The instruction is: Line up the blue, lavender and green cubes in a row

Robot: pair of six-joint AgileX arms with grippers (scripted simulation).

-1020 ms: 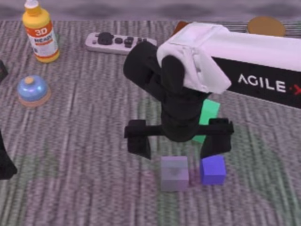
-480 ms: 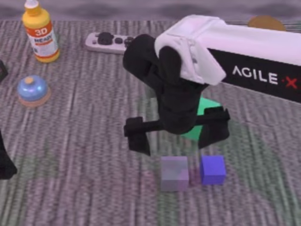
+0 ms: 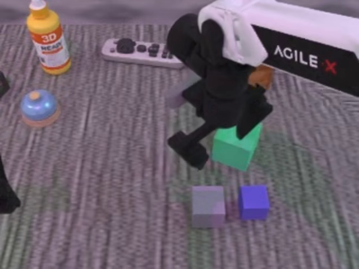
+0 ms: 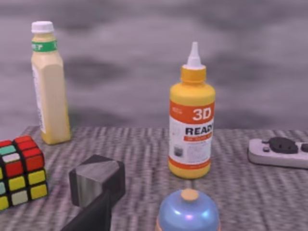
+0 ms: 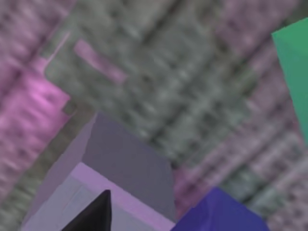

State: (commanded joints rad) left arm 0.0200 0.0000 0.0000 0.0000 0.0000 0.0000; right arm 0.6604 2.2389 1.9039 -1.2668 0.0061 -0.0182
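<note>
The mint green cube (image 3: 236, 150) sits near the table's middle, behind the other two. The lavender cube (image 3: 208, 206) and the smaller blue cube (image 3: 253, 202) lie side by side nearer the front, a narrow gap between them. My right gripper (image 3: 220, 144) is open and turned at a slant over the green cube's left side; one finger is left of the cube, the other crosses its back top. It holds nothing. The right wrist view shows the lavender cube (image 5: 125, 159), the blue cube (image 5: 221, 211), a green cube corner (image 5: 293, 77) and one fingertip (image 5: 96, 216). My left arm (image 3: 5, 193) is parked at the left edge.
A yellow bottle (image 3: 48, 39), a blue bell (image 3: 39, 106) and a grey remote (image 3: 140, 51) lie at the back left. A brown thing (image 3: 261, 75) peeks from behind the right arm. The left wrist view adds a cream bottle (image 4: 49, 86) and a colour puzzle cube (image 4: 19, 171).
The right gripper has drawn back from over the lavender and blue cubes, swung right and turned, and now hangs over the green cube. The cubes have stayed put.
</note>
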